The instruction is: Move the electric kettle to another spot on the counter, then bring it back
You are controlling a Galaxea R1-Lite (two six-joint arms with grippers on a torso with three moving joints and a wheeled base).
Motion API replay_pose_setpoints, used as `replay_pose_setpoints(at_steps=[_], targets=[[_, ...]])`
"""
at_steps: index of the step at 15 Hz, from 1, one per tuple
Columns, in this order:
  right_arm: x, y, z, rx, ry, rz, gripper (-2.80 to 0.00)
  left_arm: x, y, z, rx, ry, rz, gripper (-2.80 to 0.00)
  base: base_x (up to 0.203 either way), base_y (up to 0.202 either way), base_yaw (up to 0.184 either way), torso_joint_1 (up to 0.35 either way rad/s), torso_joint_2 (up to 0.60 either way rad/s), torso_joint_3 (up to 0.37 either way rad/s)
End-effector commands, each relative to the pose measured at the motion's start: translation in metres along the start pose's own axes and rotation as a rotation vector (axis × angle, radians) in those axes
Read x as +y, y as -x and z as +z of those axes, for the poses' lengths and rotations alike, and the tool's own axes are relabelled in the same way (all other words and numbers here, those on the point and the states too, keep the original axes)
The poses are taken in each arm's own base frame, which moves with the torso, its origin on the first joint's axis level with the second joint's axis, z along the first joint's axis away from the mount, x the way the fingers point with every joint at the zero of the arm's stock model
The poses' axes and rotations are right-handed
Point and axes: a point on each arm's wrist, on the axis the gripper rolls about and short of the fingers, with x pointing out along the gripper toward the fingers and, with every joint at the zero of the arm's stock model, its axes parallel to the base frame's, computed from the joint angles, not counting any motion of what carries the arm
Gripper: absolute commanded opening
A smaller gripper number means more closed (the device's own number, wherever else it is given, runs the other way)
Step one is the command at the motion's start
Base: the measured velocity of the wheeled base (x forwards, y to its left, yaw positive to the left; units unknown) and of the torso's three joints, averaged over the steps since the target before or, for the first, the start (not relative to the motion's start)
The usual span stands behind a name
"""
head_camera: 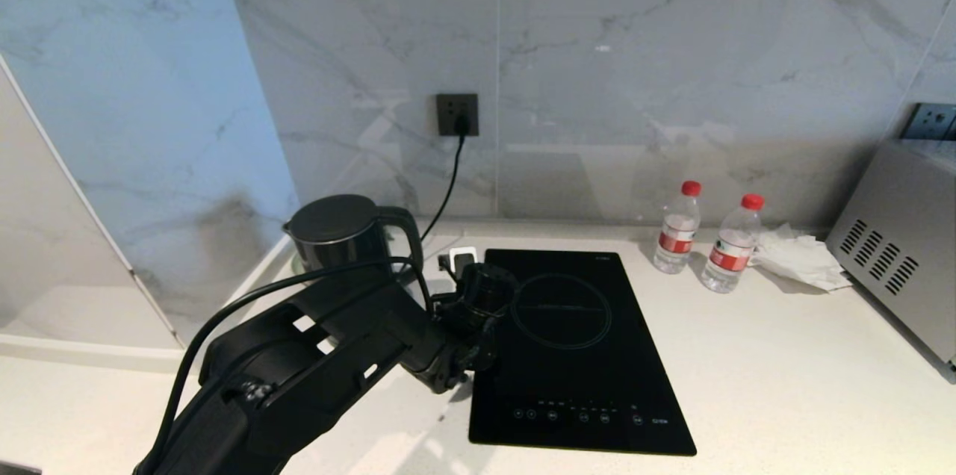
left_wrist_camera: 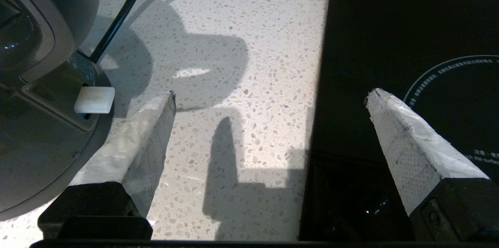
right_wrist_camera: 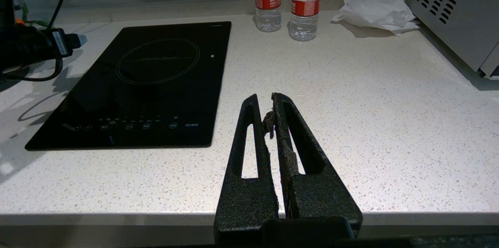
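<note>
The electric kettle (head_camera: 336, 232) stands at the back left of the counter (head_camera: 747, 355), lid on, its looped handle (head_camera: 409, 236) facing the hob. My left gripper (head_camera: 478, 284) hovers low just to the right of the handle, at the hob's left edge. It is open and empty. In the left wrist view the gripper (left_wrist_camera: 273, 92) spans bare counter (left_wrist_camera: 241, 45). One fingertip (left_wrist_camera: 163, 103) is close to the kettle's foot (left_wrist_camera: 43, 154) and its white switch (left_wrist_camera: 94, 100) but apart from them. My right gripper (right_wrist_camera: 265, 101) is shut on nothing above the counter's front edge.
A black induction hob (head_camera: 575, 340) is set into the counter's middle. A cord (head_camera: 448, 191) runs from the wall socket (head_camera: 457, 114) down behind the kettle. Two water bottles (head_camera: 676, 228) (head_camera: 732, 243), a crumpled tissue (head_camera: 799, 258) and a grey appliance (head_camera: 896, 258) are at the right.
</note>
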Motion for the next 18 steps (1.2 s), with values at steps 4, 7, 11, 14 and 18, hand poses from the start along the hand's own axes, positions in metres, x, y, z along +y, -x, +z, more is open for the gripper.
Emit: replay_pose_setpoints(at_steps=[4,7,11,14,18], targets=[[0.0,0.0,0.0,0.002,0.0,0.001,-2.8,0.005,-0.008,-0.001,-0.004,-0.008,0.021,0.0,0.0,0.0,0.0,0.0,0.0,0.0],[0.0,0.0,0.0,0.002,0.0,0.001,-2.8,0.014,-0.016,-0.003,0.002,-0.01,0.044,0.0,0.0,0.0,0.0,0.0,0.0,0.0],[0.0,0.0,0.0,0.002,0.0,0.0,-2.8,0.019,-0.021,-0.004,0.005,-0.008,0.06,0.0,0.0,0.0,0.0,0.0,0.0,0.0],[0.0,0.0,0.0,0.002,0.0,0.0,-2.8,0.019,-0.022,-0.006,0.007,-0.009,0.06,0.0,0.0,0.0,0.0,0.0,0.0,0.0],[0.0,0.0,0.0,0.002,0.0,0.0,-2.8,0.021,-0.028,-0.004,-0.001,-0.012,0.068,0.0,0.0,0.0,0.0,0.0,0.0,0.0]])
